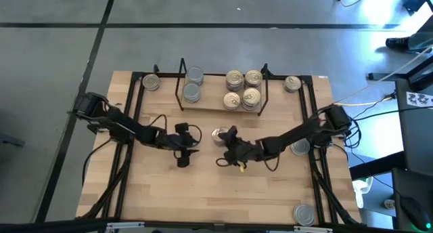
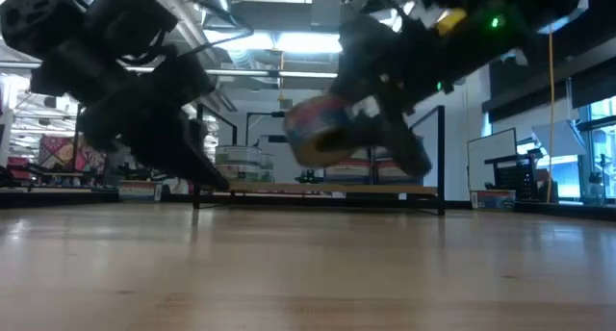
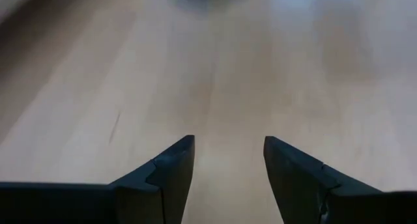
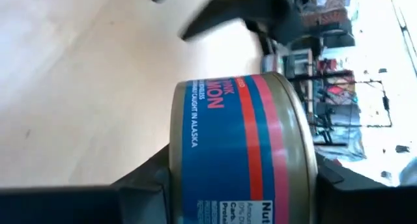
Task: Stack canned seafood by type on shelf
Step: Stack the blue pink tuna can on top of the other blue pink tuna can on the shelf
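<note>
While left tool [image 1: 183, 158] hovers, right tool [image 1: 223, 137] grips tin [image 4: 244, 152].

Pale wood table [image 1: 203, 192] w/ matt, fine-grained planks, metal tin [image 4: 244, 152] w/ glossy blue-red paper label, shiny silver and gold tin lids [image 1: 243, 87], black-framed pale wood shelf [image 1: 181, 84], matt dark plastic fingers [image 3: 171, 178]
</note>
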Controlling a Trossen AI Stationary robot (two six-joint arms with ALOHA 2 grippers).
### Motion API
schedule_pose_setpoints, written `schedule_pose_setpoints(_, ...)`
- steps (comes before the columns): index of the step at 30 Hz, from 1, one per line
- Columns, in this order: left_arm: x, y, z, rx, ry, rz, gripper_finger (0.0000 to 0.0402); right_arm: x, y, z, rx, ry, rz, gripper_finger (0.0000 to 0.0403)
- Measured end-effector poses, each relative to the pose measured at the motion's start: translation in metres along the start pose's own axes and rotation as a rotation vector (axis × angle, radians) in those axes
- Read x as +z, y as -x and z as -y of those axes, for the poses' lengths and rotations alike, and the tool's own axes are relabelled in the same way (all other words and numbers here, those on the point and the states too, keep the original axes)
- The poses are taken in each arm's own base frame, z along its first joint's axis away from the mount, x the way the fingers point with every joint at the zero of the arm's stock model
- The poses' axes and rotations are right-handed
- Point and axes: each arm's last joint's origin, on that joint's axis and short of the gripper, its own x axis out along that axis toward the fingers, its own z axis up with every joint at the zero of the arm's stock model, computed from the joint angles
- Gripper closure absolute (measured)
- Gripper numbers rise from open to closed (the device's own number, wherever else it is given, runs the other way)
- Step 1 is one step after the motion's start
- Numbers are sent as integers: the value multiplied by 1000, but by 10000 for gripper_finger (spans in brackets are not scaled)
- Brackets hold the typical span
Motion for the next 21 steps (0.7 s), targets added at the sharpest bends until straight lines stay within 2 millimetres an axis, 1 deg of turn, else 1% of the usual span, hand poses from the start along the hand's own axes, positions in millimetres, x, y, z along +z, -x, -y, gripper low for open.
schedule_pose_setpoints(1, -2, 2, -1, 10, 0, -23, 218, -1, 2, 6, -20, -13, -11, 220)
schedule_pose_setpoints(4, 1, 5, -3, 32, 21, -15, 218, -5, 7, 29, -107, -71, -66, 220)
schedule_pose_setpoints(11, 0, 5, -3, 37, 29, -25, 218, -36, -5, 60, -218, -175, -235, 220)
schedule_pose_setpoints(15, 0, 5, -3, 36, 41, -24, 218, -53, -17, 69, -238, -213, -297, 220)
schedule_pose_setpoints(21, 1, 5, -3, 39, 44, -21, 218, -70, -29, 85, -236, -265, -366, 220)
